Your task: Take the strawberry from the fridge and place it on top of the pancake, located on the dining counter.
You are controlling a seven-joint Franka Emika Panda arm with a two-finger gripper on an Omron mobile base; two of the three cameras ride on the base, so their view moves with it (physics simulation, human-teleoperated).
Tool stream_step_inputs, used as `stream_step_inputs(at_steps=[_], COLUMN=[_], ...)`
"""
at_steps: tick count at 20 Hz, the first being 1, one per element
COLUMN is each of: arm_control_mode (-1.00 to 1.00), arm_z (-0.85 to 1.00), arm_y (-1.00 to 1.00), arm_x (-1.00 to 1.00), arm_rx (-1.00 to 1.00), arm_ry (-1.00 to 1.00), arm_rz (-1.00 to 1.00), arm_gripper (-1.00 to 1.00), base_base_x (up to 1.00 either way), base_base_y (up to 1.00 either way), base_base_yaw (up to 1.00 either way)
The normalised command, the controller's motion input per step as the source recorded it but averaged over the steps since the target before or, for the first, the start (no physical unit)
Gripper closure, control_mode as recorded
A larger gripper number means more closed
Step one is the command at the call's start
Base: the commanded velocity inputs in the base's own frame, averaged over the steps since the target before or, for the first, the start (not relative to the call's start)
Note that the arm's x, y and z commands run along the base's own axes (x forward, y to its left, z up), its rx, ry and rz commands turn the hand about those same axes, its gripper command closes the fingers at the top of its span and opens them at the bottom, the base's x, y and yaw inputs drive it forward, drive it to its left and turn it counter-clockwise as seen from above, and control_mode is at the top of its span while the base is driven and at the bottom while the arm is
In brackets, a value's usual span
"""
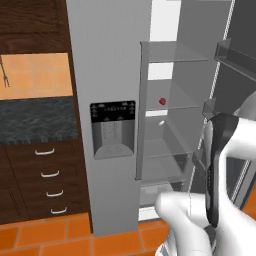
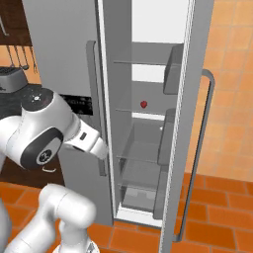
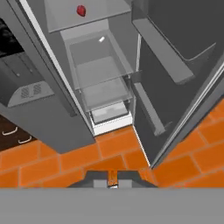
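The fridge [image 1: 110,75] [image 2: 64,49] stands with its right door [image 2: 197,123] [image 3: 183,65] swung open and its left door, the one with the black dispenser [image 1: 113,127], closed. On a glass shelf inside sits the strawberry [image 1: 163,100] [image 2: 144,104] [image 3: 81,10], small and red. My gripper [image 3: 113,181] hangs high over the orange floor in front of the open compartment, well short of the berry. Its fingertips are nearly together with only a thin slit between them, and they hold nothing. The pancake and the dining counter are out of view.
Glass shelves and a bottom drawer [image 3: 109,111] fill the fridge below the berry. Door bins [image 3: 148,107] jut from the open door on the right. Dark-topped wood cabinets with drawers [image 1: 45,175] stand left of the fridge. A toaster [image 2: 10,79] sits on that counter.
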Motion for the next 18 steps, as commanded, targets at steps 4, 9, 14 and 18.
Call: stream_step_inputs(at_steps=[4,9,14,18], arm_control_mode=[-1.00,-1.00,-1.00,-1.00], arm_z=[-0.05,-0.53,-0.11,0.00], arm_y=[0.12,0.19,0.09,0.10], arm_x=[0.15,0.06,0.05,-0.05], arm_rx=[-0.01,-0.01,0.00,0.00], arm_ry=[0.22,-0.09,-0.12,-0.25], arm_rz=[0.03,0.00,0.00,0.00], arm_gripper=[-1.00,-1.00,-1.00,-1.00], base_base_x=[0.00,0.00,0.00,0.00], base_base_y=[0.00,0.00,0.00,0.00], base_base_yaw=[0.00,0.00,0.00,0.00])
